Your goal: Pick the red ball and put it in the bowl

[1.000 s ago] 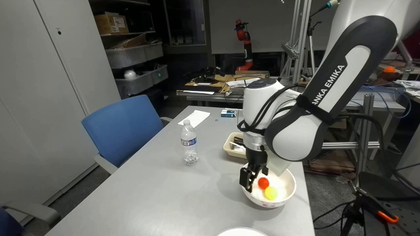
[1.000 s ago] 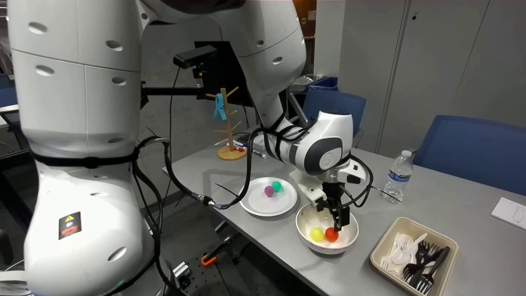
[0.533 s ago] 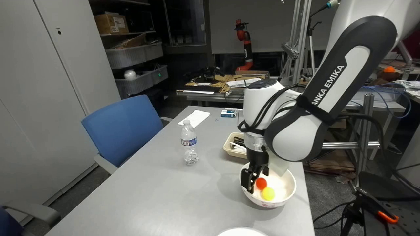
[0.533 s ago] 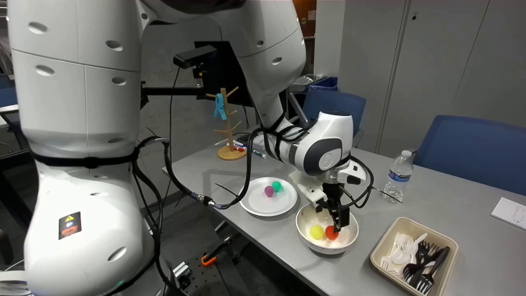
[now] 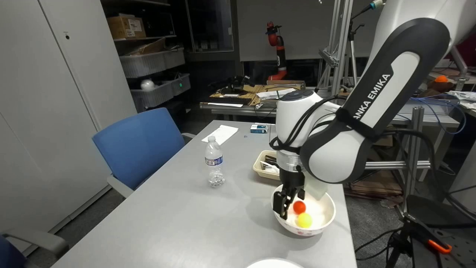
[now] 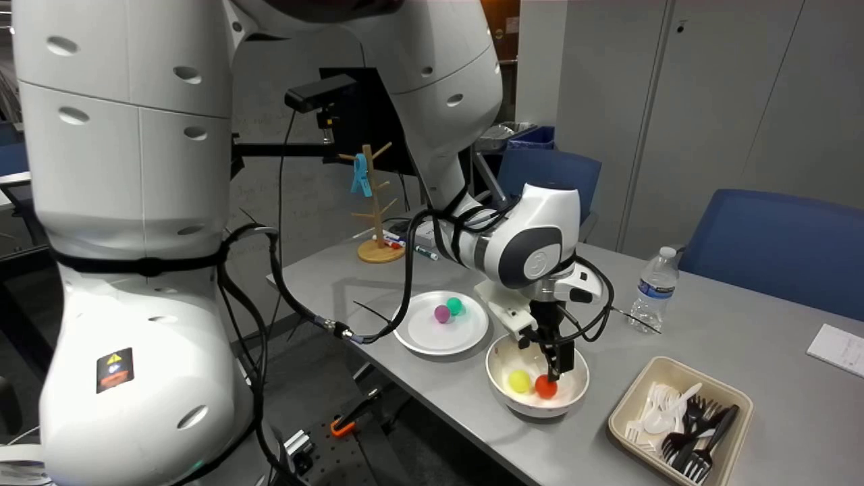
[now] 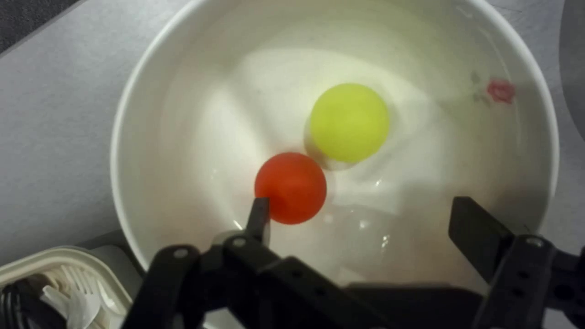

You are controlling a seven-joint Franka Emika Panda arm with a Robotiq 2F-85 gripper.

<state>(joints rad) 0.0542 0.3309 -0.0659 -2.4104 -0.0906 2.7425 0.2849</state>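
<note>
The red ball (image 7: 292, 185) lies inside the white bowl (image 7: 119, 151), beside a yellow ball (image 7: 349, 122). The red ball also shows in both exterior views (image 5: 299, 207) (image 6: 545, 387), with the bowl (image 5: 308, 232) (image 6: 536, 408) around it. My gripper (image 7: 361, 203) is open, with nothing between its fingers. It reaches down into the bowl in both exterior views (image 5: 290, 204) (image 6: 555, 368). In the wrist view the left fingertip overlaps the lower left edge of the red ball; whether it touches, I cannot tell. The ball is not between the fingers.
A beige tray of plastic cutlery (image 6: 736, 432) stands near the bowl. A white plate (image 6: 435, 344) with a purple ball (image 6: 442, 313) and a green ball (image 6: 454, 306) is on the bowl's opposite side. A water bottle (image 5: 214, 163) stands on the table. The bowl is near the table edge.
The gripper has stayed in place in the bowl and stayed open. The red and yellow balls have shifted a little inside the bowl.
</note>
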